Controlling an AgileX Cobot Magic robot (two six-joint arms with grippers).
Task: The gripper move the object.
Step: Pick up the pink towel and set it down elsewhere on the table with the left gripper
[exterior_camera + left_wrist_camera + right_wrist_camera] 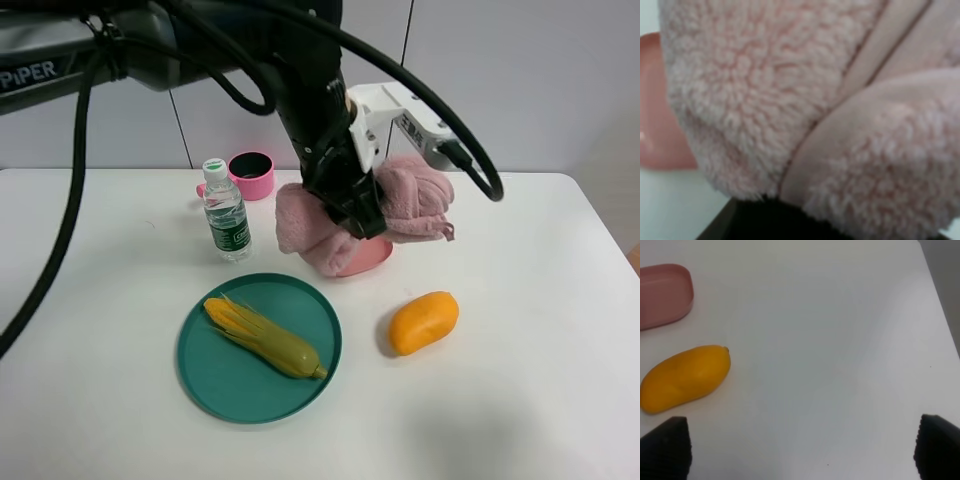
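- Though the white table [560, 380] holds plenty, only the towel [415, 195] matters here.
- Towel hangs over the small pink plate [368, 262], long axis side to side, a lobe either side of the fingers.
- Left gripper [358, 215] pinches its middle from above.
- Right gripper [800, 450] gapes empty, off by the mango [685, 377].
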